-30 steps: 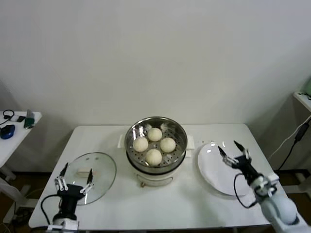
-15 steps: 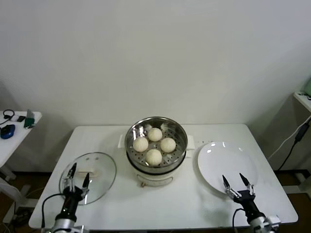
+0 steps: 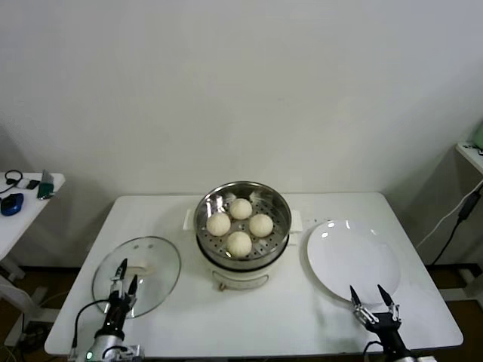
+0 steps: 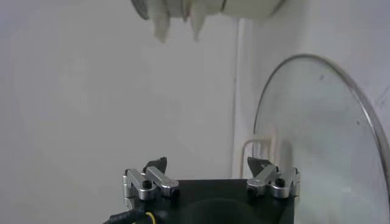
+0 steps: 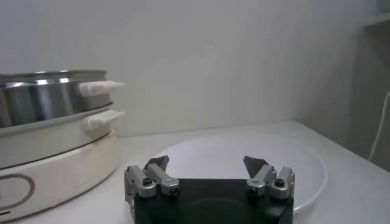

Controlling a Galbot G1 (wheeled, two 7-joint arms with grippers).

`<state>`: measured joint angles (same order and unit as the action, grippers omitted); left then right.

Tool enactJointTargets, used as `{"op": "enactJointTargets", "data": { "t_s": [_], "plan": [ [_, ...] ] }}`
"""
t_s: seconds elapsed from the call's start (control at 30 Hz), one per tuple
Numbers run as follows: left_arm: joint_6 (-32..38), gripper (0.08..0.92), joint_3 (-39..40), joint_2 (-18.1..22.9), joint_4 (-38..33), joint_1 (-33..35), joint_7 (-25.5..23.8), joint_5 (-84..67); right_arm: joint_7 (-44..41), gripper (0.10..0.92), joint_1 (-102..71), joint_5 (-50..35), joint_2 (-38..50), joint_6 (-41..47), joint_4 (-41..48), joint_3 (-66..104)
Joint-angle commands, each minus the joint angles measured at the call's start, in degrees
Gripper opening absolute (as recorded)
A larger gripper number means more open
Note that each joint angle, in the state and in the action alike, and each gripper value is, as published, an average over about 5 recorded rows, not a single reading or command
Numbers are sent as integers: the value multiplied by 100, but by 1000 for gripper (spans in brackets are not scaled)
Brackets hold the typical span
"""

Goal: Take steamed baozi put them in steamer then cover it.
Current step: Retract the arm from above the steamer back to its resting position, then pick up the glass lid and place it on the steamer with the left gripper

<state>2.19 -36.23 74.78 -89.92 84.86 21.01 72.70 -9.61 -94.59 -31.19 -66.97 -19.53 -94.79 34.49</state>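
Observation:
Several pale baozi (image 3: 239, 243) lie on the perforated tray inside the open steel steamer (image 3: 279, 205) at the table's middle; the steamer also shows in the right wrist view (image 5: 55, 100). Its glass lid (image 3: 155, 260) lies flat on the table to the left, with a pale handle (image 3: 132, 267); the lid also shows in the left wrist view (image 4: 317, 122). My left gripper (image 3: 124, 271) is open and empty above the lid. My right gripper (image 3: 371, 296) is open and empty at the near edge of the white plate (image 3: 355, 256).
The empty white plate also shows in the right wrist view (image 5: 244, 155), just beyond the right fingers. A side table (image 3: 19, 204) with small items stands at far left. A cable (image 3: 453, 226) hangs at far right.
Both arms have drawn back toward the table's near edge. The right gripper left the plate's middle and now sits low at its front rim. The left gripper moved slightly nearer.

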Motion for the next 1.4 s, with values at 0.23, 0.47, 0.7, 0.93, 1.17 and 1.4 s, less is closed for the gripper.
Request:
{"op": "enactJointTargets", "data": {
  "t_s": [0.23,0.47,0.7,0.93,1.17,1.4],
  "plan": [
    [-85,823,81,-93,936,-913,70,478,-7,823,-243,125,-266,-115,-151,101],
    [-127,804,54,-107,1093,-942,68,485,-4,823,-287,126,-288,-193,-188,144],
    [-185,627,36,-53,1010,-799,69,436,-4,823,-282,141,-310,-233,-174,125],
    [-204,428,48,69,991,-803,64,433,-8,823,-267,163,-351,-235,-201,112],
    [-271,220,64,105,784,-784,36,268,7,823,-253,225,-372,-198,-274,145],
    [-871,131,136,-262,-788,-499,-448,-704,302,823,-252,615,-415,143,-474,307]
  ]
}}
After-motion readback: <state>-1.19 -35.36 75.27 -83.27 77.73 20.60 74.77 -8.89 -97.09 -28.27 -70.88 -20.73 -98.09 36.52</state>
